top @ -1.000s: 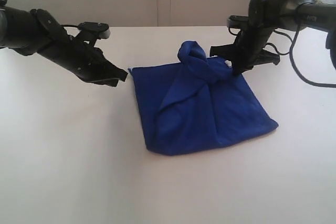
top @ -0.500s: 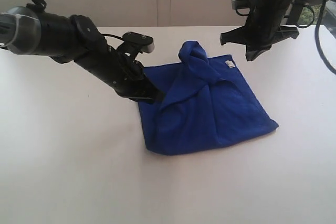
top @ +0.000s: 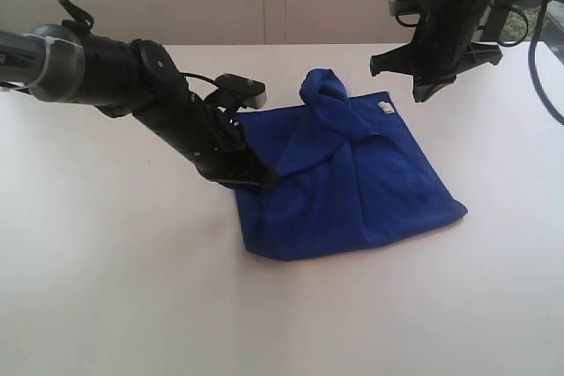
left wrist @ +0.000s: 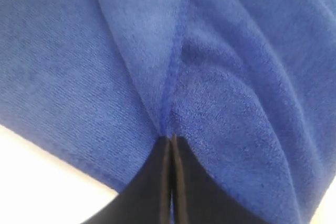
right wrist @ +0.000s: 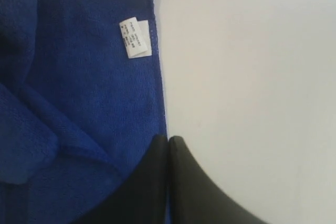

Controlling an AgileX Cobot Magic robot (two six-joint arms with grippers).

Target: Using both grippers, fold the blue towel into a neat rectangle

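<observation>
Blue towel (top: pixel 352 182) was touched at its left fold by the left gripper (left wrist: pixel 171 139), fingers pressed together; the right gripper (right wrist: pixel 168 140), likewise closed, was held clear above.

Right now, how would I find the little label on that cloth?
On the white table lies a crumpled blue towel. Look at its far right corner, below the raised right claw: the small white tag sits there, the only white patch on the blue.
</observation>
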